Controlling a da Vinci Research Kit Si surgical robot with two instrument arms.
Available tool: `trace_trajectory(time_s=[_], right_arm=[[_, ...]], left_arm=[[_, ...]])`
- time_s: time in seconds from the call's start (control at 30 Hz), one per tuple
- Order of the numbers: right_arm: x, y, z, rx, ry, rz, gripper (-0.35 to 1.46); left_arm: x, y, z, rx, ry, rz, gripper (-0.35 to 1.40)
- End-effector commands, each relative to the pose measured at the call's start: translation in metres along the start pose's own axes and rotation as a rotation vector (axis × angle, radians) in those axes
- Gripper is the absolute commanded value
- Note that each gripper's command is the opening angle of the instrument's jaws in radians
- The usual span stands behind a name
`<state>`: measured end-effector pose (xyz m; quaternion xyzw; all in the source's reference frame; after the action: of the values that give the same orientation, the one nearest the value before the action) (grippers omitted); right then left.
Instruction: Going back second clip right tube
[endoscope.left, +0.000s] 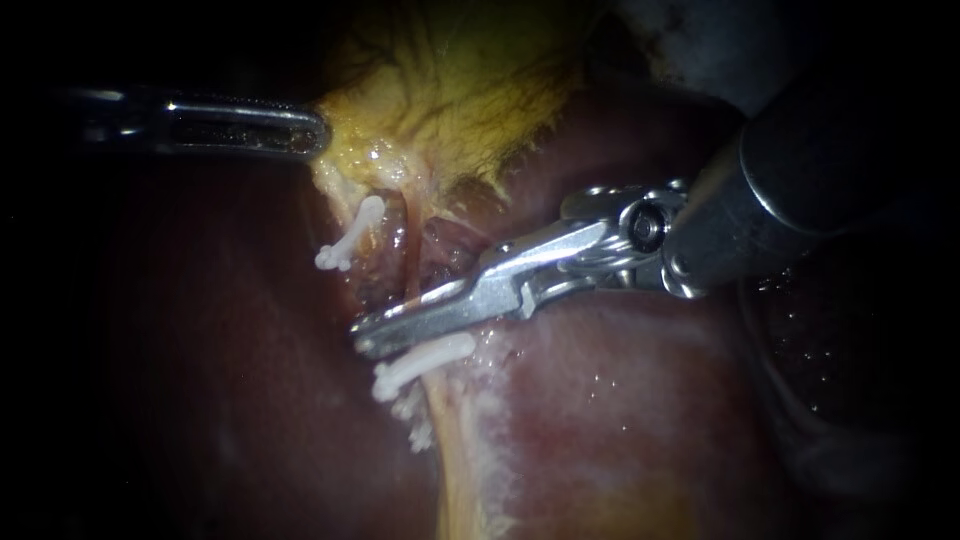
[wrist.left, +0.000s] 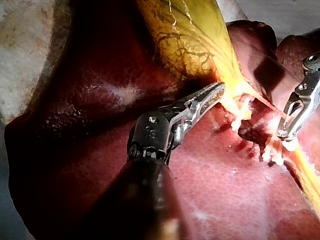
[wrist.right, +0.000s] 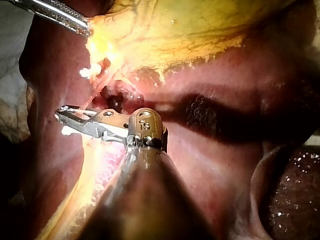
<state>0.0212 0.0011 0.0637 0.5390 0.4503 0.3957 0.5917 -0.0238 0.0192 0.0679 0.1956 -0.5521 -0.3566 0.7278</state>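
Jaws of my right instrument (endoscope.left: 365, 340) slightly apart, empty, crossing the right tube (endoscope.left: 408, 262); white clip (endoscope.left: 420, 365) just at their 6 o'clock; left instrument (endoscope.left: 315, 130) at 10 o'clock, jaws clamped on gallbladder (endoscope.left: 450, 90)

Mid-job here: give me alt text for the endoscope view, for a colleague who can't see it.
The right instrument lays its pincer across a thin tube, just above a white clip, over the dark red liver. A second white clip sits higher, below the yellow gallbladder, whose edge the left instrument grips.
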Motion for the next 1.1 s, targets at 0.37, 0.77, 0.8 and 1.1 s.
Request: trace_trajectory(time_s=[0.37,0.77,0.8,1.1], right_arm=[[-0.0034,0.0038,0.0013,-0.115,-0.079,-0.244,0.45],[-0.0056,0.0042,-0.0028,-0.393,-0.045,-0.688,0.6],[-0.0057,0.004,-0.0035,-0.401,-0.045,-0.712,0.6],[-0.0051,-0.0002,-0.0107,-0.434,-0.064,-0.873,0.6]], left_arm=[[0.0,0.0,0.0,0.0,0.0,0.0,-0.35],[0.0001,0.0001,-0.0002,-0.001,0.0,0.0,-0.35],[0.0001,0.0001,-0.0003,-0.001,0.0,0.0,-0.35],[0.0001,0.0001,-0.0003,-0.001,0.0,0.0,-0.35]])
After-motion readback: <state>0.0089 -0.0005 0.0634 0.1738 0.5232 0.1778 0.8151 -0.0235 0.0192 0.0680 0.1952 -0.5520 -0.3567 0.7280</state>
